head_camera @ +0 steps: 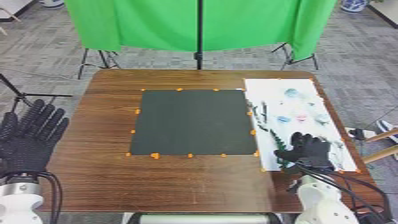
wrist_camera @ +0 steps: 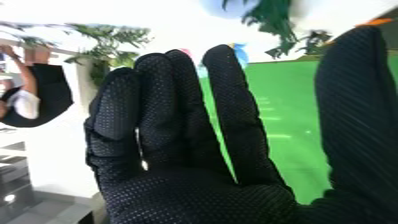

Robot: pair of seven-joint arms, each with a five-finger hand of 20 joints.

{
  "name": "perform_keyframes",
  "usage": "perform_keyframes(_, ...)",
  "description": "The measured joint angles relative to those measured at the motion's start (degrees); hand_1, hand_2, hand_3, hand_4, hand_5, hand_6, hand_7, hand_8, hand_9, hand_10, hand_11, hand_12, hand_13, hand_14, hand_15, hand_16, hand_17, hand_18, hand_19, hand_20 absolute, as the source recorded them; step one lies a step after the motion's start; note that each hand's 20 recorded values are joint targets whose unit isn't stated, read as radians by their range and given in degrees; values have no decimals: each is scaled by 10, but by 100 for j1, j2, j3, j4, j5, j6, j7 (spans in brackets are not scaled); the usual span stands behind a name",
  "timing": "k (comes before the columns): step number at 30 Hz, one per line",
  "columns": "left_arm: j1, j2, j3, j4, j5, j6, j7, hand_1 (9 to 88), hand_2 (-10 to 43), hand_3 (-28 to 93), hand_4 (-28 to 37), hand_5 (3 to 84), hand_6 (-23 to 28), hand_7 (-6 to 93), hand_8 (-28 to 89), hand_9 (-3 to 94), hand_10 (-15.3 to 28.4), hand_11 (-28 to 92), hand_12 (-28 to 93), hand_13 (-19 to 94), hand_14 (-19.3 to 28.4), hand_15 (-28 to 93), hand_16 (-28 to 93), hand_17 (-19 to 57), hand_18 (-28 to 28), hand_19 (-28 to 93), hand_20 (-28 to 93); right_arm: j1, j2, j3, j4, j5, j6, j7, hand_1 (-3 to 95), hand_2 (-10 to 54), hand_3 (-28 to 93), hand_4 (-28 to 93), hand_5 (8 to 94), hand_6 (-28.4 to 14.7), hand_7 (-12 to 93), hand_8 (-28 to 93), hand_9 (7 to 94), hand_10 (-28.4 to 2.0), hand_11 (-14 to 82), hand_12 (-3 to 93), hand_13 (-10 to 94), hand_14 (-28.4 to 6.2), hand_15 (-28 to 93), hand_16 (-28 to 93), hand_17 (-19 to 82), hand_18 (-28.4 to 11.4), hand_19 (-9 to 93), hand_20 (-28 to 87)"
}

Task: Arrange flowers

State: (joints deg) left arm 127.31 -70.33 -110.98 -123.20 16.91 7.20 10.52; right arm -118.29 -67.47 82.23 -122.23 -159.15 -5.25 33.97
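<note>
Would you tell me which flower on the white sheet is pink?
The pink flower lies near the white sheet's middle, just right of a blue flower; others I can make out look bluish.

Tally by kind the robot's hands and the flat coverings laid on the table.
Black-gloved hands: 2 (left hand, right hand)
Dark square mat: 1
White sheet: 1
Total: 4

A green cloth backdrop [head_camera: 133,25] hangs behind the brown wooden table [head_camera: 93,165]; grey patterned carpet [head_camera: 44,65] lies around.
</note>
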Motion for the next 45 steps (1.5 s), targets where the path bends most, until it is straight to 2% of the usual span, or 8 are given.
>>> perform_keyframes(3,-1,2,22,1,-36,-14,0,277,121,703,-283,477,84,117,-71,418,152,198,142,301,153,320,-39,-31,139,270,141,61,-12,-88,199,22,258,41,495,-95,491,-283,538,-74,390,-135,529,-211,456,295,480,-209,725,273,309,-256,875,368)
perform_keyframes(7,-2,2,49,5,-55,-13,-4,278,122,701,-283,477,84,118,-72,418,152,197,142,302,153,320,-38,-32,140,271,142,139,-96,-150,335,22,278,14,469,-95,679,-283,587,-51,435,-147,579,-195,462,292,515,-192,715,289,323,-248,875,356)
perform_keyframes(10,-14,3,72,11,-60,-12,-15,282,125,702,-283,477,83,119,-72,418,151,198,142,303,153,322,-38,-32,140,272,142,245,-168,-186,417,-20,354,-36,529,-95,653,-283,613,-41,444,83,611,-186,454,298,538,-185,703,299,331,-246,874,349)
perform_keyframes(12,-23,6,91,13,-60,-11,-25,285,126,703,-283,477,84,120,-72,418,151,199,142,304,153,323,-38,-32,140,272,143,311,-199,-219,486,-84,448,-75,582,-95,624,-282,637,-34,453,117,645,-171,387,382,565,-178,694,306,343,-245,874,347)
perform_keyframes(16,-34,8,156,15,-60,-10,-86,285,127,701,-283,477,84,120,-73,418,152,199,142,303,153,324,-38,-33,140,273,144,363,-217,-275,598,-247,749,-153,618,-95,648,-282,715,-13,447,150,765,-136,246,516,645,-137,625,423,374,-245,881,348)
perform_keyframes(24,-42,12,217,27,-60,-13,-150,283,127,703,-283,476,83,117,-74,417,150,197,141,303,152,326,-38,-33,141,274,144,366,-223,-309,630,-303,895,-125,612,-95,737,-282,763,1,426,180,851,-99,184,505,770,-49,478,476,448,-248,903,335)
perform_keyframes(36,-19,11,218,25,-65,-13,-146,281,125,703,-283,472,82,111,-73,416,152,195,140,303,152,324,-38,-35,142,275,145,325,10,-459,609,19,2139,-5,605,-95,754,-229,795,2,416,186,891,-89,164,507,819,-39,437,499,481,-248,918,320)
perform_keyframes(45,12,21,218,20,-74,-12,-134,281,124,704,-283,471,82,111,-72,417,152,195,140,303,153,324,-37,-34,142,273,145,548,218,-664,6,438,2262,190,605,-95,751,-218,801,0,411,190,905,-90,161,511,835,-37,437,503,499,-249,926,314)
